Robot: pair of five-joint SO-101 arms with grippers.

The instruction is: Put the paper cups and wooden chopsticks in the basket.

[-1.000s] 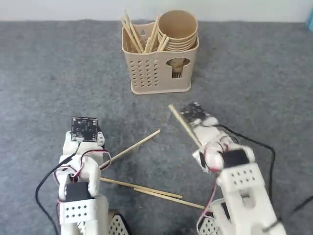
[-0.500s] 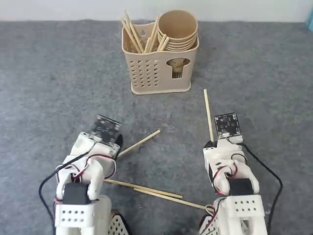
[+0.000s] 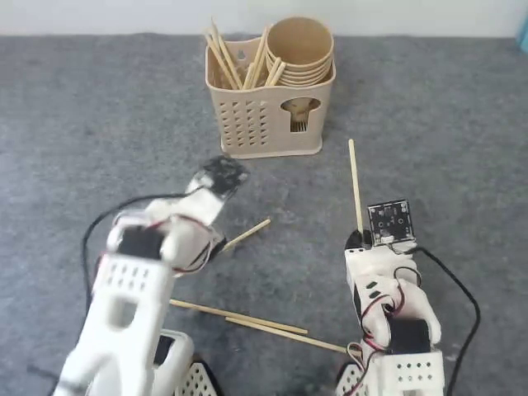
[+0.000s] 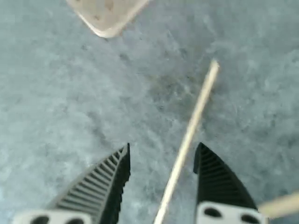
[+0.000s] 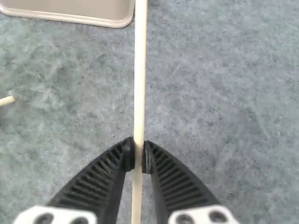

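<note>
Wooden chopstick [image 5: 139,70] found pinched between the fingertips of the right gripper [image 5: 135,151], jaws drawn in tight on it near one end. Long free length pointing straight ahead of the gripper; free tip, in the high view, near the right front corner of the basket [image 3: 268,124] and apart from it. Cannot tell whether lifted clear of the grey mat [image 3: 445,124].

Left gripper [image 4: 163,149] noted part open, holding nothing, poised low over the mat and straddling a second chopstick [image 4: 196,112] lying flat there, closer to one fingertip than the other. Contact with that finger: cannot tell.

Third chopstick [image 3: 214,312] and fourth chopstick [image 3: 305,338] recorded flat on the mat between the two arm bases, almost parallel and partly side by side, well apart from the basket.

Basket standing upright at the far middle of the mat. Nested paper cups [image 3: 299,49] in its right part; bundle of chopsticks [image 3: 223,54] leaning on end in its left part.
</note>
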